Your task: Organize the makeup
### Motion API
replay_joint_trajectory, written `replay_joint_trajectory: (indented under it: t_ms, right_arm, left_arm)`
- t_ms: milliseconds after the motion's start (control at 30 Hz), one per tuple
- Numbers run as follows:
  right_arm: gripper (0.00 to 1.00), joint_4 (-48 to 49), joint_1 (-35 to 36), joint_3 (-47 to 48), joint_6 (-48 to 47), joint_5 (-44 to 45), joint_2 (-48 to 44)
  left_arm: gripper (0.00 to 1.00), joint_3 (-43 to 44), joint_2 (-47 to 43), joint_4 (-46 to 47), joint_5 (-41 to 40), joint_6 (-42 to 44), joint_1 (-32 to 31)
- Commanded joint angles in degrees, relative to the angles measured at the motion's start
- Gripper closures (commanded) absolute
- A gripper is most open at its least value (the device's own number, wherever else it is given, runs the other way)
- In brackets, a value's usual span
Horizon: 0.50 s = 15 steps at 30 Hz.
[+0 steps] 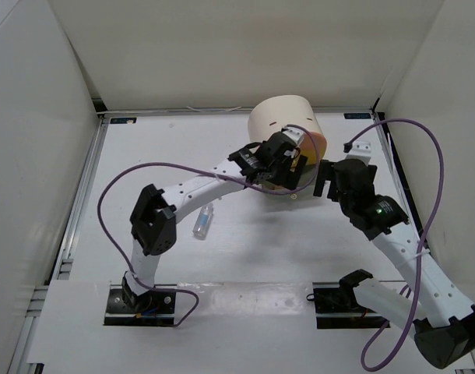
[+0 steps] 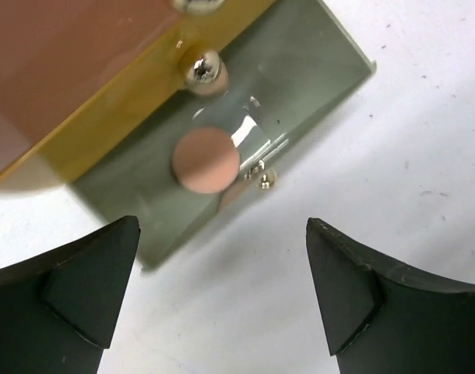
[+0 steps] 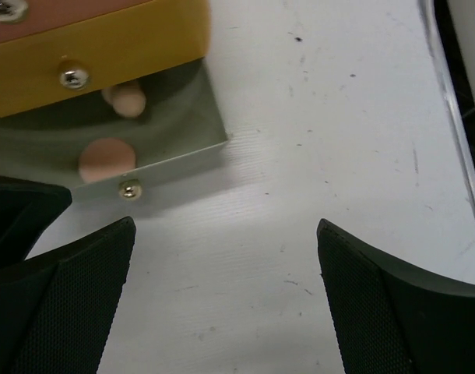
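drawer open, 1 puff and 1 other piece in, 1 bottle left out

my left claw hangs with its fingers wide apart and nothing between them, and just ahead of its tips the peach round puff lies in the pulled-out drawer at the foot of the cream cylinder box. my right claw waits just beside the left one, also spread wide and empty, with the same drawer ahead and to its left. the clear little bottle lies on the table well back from my left claw, beside that arm's forearm, not yet put away. the only other makeup in view is a beige rounded piece behind the puff in the drawer, so i judge the job late on: the bottle to stow, the drawer to shut.
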Motion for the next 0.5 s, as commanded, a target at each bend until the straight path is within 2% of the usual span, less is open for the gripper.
replay_joint_trajectory:
  t_ms: [0,67,100,133,200,333,367,467]
  right_arm:
    - [0.01,4.61,0.35,1.83,-6.71,-10.19,0.95]
    - [0.01,5.31,1.06,2.19,-8.29,-14.42,1.84]
    - [0.01,6.36,1.41,2.36,-7.43,-16.19,2.71]
    - [0.01,6.71,2.11,2.54,-7.68,-17.6,3.42]
    - [0.01,8.47,5.61,3.59,-6.21,-20.41,6.23]
    - [0.01,13.21,18.17,5.61,-5.22,-20.07,14.65]
    - [0.01,15.14,23.5,6.49,-4.88,-19.03,19.72]
    - [0.01,16.74,28.29,12.37,1.87,-15.69,31.52]
  left_arm:
    - [0.02,-6.5,-12.75,-1.69,-1.92,-2.09,-0.26]
    - [0.02,-11.79,-20.66,-3.0,-6.05,-4.29,0.36]
    - [0.02,-17.82,-23.65,-4.14,-7.19,-7.7,1.67]
    - [0.02,-20.66,-29.59,-6.59,-10.34,-9.65,2.46]
    - [0.02,-27.86,-35.43,-10.81,-13.69,-16.91,5.0]
    - [0.02,-34.04,-48.79,-26.6,-22.65,-28.45,8.09]
    - [0.02,-34.49,-53.16,-28.39,-23.46,-29.95,8.53]
    - [0.02,-35.19,-59.86,-31.92,-24.87,-32.51,10.11]
